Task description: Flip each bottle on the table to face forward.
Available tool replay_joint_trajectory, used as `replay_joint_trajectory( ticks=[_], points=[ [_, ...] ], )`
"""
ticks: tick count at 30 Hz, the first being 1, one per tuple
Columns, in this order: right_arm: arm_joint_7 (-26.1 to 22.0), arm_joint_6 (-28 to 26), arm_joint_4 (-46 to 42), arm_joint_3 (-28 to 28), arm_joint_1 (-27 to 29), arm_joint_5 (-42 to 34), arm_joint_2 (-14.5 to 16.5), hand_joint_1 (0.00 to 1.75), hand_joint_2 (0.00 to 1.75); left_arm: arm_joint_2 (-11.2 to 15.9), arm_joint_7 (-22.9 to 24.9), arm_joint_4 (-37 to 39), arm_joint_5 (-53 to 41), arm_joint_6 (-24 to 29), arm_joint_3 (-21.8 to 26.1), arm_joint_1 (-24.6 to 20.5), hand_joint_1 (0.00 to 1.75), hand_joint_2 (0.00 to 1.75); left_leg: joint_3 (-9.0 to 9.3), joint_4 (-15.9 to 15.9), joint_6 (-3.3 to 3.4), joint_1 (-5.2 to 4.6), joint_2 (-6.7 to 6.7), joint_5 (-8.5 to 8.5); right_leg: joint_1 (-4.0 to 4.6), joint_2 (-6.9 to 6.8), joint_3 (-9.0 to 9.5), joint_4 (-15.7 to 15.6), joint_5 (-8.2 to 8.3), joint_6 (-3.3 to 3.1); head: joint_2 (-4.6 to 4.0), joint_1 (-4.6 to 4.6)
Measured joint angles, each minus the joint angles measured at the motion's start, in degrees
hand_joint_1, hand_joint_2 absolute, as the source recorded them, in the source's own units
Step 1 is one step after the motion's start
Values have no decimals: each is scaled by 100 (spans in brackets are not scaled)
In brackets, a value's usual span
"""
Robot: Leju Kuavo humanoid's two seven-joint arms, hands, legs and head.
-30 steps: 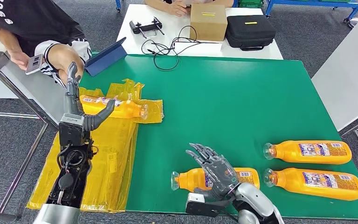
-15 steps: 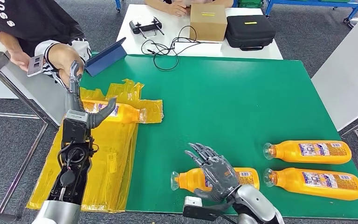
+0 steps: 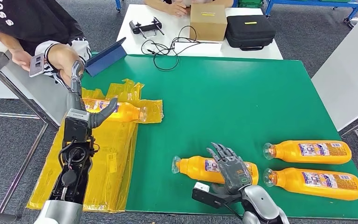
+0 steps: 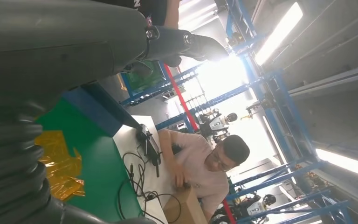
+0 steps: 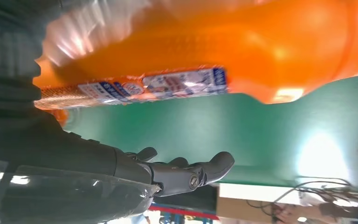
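The right hand (image 3: 231, 169) was laid, fingers spread, over the near orange plastic bottle (image 3: 200, 168) lying on the green tabletop (image 3: 242, 102); no closed grasp was seen. Closing and rolling it would be required. The left hand (image 3: 86, 109) was open.

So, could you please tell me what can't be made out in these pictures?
- Head view: the right hand covers the middle of the nearest bottle, so its label is partly hidden and contact is unclear.
- Left bottle: partly behind the left hand.
- Right wrist view: label print blurred.
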Motion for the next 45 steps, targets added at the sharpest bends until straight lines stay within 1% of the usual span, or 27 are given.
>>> replay_joint_trajectory(
  ticks=[4,9,12,13,14,15,18,19,20,27,32,34,40,45],
  points=[
    [47,39,132,-267,-12,149,47,0,175,-37,18,23,-31,-14,11,-62,0,175,-1,0,0,0,0,0,0,0,0,0,0,0,0,1],
    [-29,33,494,-581,-82,307,82,0,175,-45,29,25,-33,-19,34,-70,0,175,-1,0,0,0,0,0,0,0,0,0,0,0,1,1],
    [-52,-16,714,-722,-164,319,88,9,175,-45,35,25,-33,-17,61,-65,0,175,1,0,0,0,2,0,0,0,2,0,0,0,0,1],
    [-52,-41,790,-764,-202,322,92,21,175,-45,41,25,-33,-17,72,-63,0,175,2,0,0,0,3,0,0,1,2,0,0,0,0,1],
    [-51,-62,867,-804,-243,327,97,28,175,-46,48,25,-33,-17,81,-60,0,175,4,0,0,0,3,0,0,1,3,0,0,0,0,0],
    [-51,-86,950,-845,-289,334,102,48,175,-45,54,25,-33,-17,90,-56,0,175,5,0,0,0,3,0,0,0,4,0,0,0,0,0],
    [-75,-158,1197,-971,-445,356,107,146,175,-44,59,25,-33,-9,104,-38,0,175,10,0,1,0,1,0,0,-1,11,-1,0,0,0,1],
    [-93,-178,1279,-1013,-499,365,108,167,175,-44,58,25,-33,-2,108,-30,0,175,12,0,1,0,1,0,0,0,13,-1,0,0,0,1],
    [-116,-201,1367,-1059,-554,379,110,173,175,-45,54,25,-33,8,111,-20,0,175,14,0,1,0,1,0,0,0,16,-1,0,0,0,1],
    [-182,-436,1873,-1305,-894,495,179,175,175,-46,7,25,-31,66,124,43,0,175,32,0,3,-1,2,0,-1,2,30,-5,1,1,0,1],
    [-187,-489,2022,-1399,-1012,511,245,175,175,-46,5,25,-32,66,144,49,0,175,39,0,7,-1,2,3,-1,2,37,-5,5,4,0,1],
    [-213,-606,2041,-1460,-1037,490,289,175,175,-46,5,24,-43,66,157,57,0,175,39,0,9,-1,2,5,-1,1,40,-5,6,5,0,1],
    [-397,-1057,1864,-1862,-1165,-31,637,175,175,-82,14,-143,-117,-38,185,227,0,175,26,0,14,-4,3,11,-2,2,30,-2,11,9,1,0],
    [-519,-1227,1693,-2012,-1264,-305,821,175,175,-114,43,-300,-144,-139,196,328,0,175,16,0,14,-2,-1,11,-1,-1,22,-2,10,10,1,0]
  ],
)
